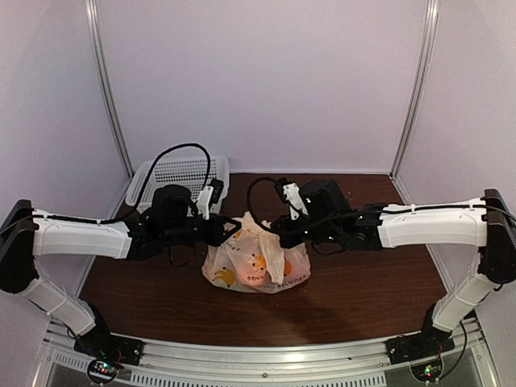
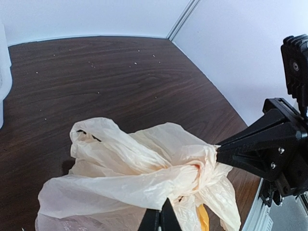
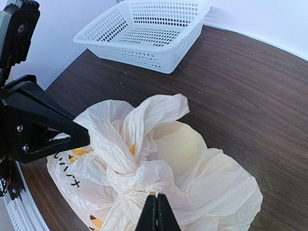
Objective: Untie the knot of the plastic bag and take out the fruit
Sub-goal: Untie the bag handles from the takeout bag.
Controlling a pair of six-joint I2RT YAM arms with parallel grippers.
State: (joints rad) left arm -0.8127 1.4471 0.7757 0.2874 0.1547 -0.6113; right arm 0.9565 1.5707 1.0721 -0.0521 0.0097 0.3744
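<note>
The cream plastic bag [image 1: 256, 264] with banana print sits mid-table, tied. Its knot [image 1: 253, 230] lies between my two grippers. My left gripper [image 1: 235, 231] is shut on a stretched flap of bag film just left of the knot; in the left wrist view its tips [image 2: 160, 206] pinch the film below the knot [image 2: 202, 168]. My right gripper [image 1: 274, 229] is shut on the film at the knot; in the right wrist view its tips [image 3: 156, 196] sit against the knot [image 3: 132, 173]. The fruit shows through the film, orange-red [image 1: 260, 279] and pale yellow [image 3: 183, 144].
A white perforated basket [image 1: 181, 174] stands at the back left of the brown table, also in the right wrist view [image 3: 144, 29]. White walls close the back and sides. Each wrist view shows the other gripper close to the bag, right [image 2: 269, 154] and left [image 3: 43, 130].
</note>
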